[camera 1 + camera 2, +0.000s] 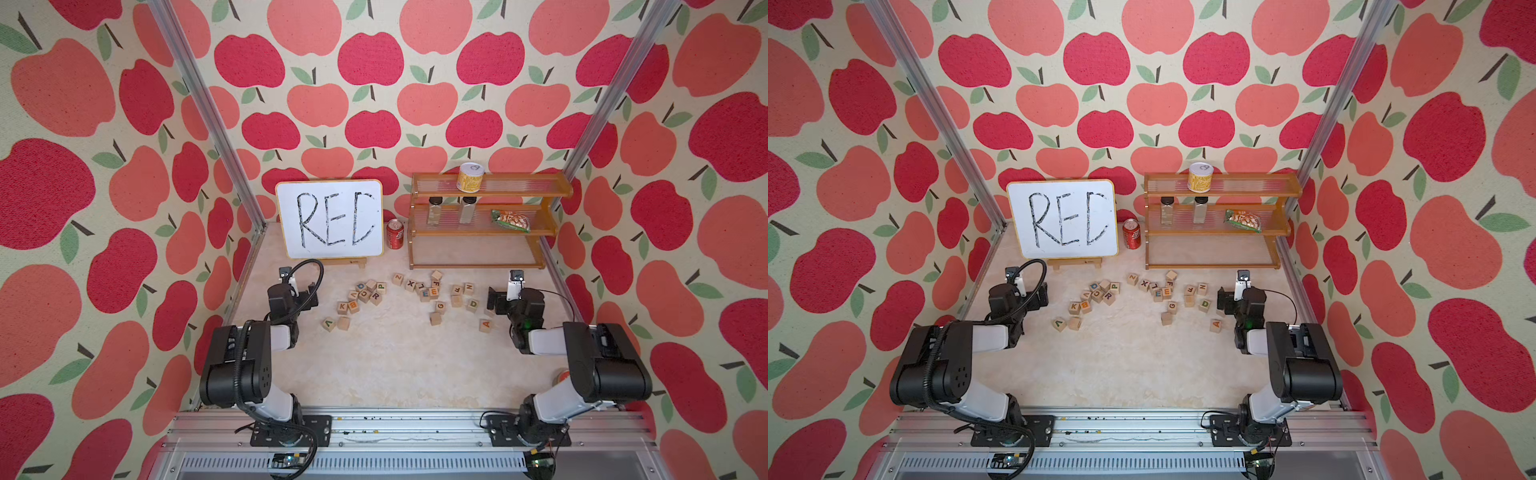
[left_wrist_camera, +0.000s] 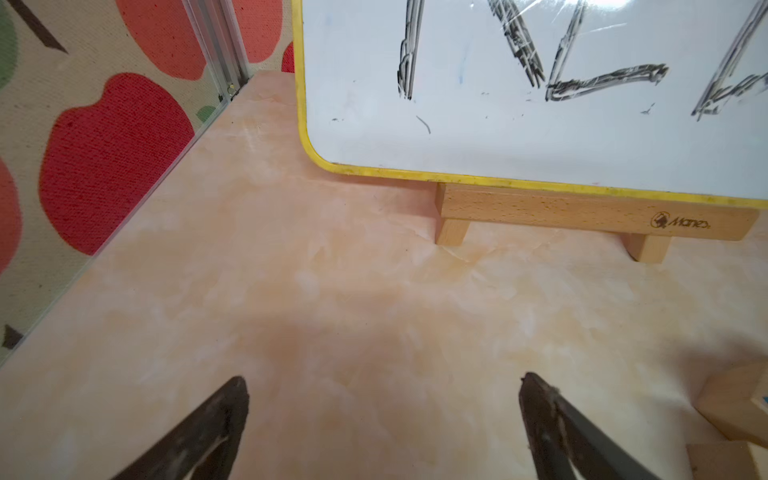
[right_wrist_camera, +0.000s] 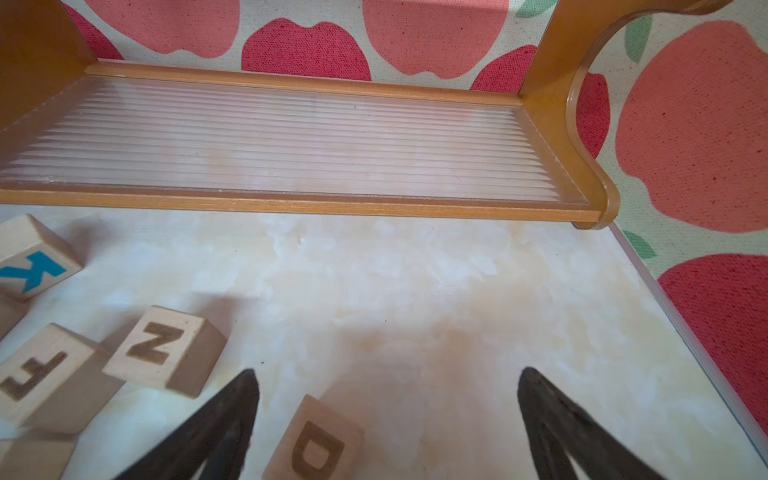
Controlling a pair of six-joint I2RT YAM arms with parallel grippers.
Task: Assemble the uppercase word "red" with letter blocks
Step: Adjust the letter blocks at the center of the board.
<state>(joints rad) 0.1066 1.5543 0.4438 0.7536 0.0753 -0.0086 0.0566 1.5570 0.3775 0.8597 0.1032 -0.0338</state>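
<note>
Both arms sit low at either side of the cream, marble-patterned tabletop (image 1: 395,365), and each tool is released. The left tool (image 2: 382,378) has two dark, tapering, scuffed fingers (image 2: 232,415) spread wide, with only bare tabletop between them. It points at the glossy white board with a rounded yellow rim (image 1: 330,218), which rests on a smooth, pale wooden stand (image 2: 582,212). The right tool (image 3: 387,371) is spread just as wide and grips nothing.

The small cubes lie scattered in loose heaps in front of the board and the rack. All are pale, matt wood with softened edges.
- **R:** The pale wooden cube with a purple R (image 1: 376,296) sits in the heap nearer the left arm, touching its neighbours.
- **E:** The cube with a blue E (image 1: 424,294) lies in the middle heap, pressed against a cube with an orange E (image 1: 433,292).
- **D:** The cube with a green D (image 1: 472,304) lies just beside the right tool. The right wrist view shows a cube with a brown D in the gap between the spread fingers, nearer one of them; I cannot tell whether it touches.

At the back stands an amber-brown wooden rack (image 3: 291,205) with ribbed clear shelves. It carries a yellow tin (image 1: 470,177) and a crinkly snack bag (image 1: 510,220). A red drink can (image 1: 395,235) stands between board and rack. The walls (image 1: 62,187) are coarse woven fabric printed with apples.
</note>
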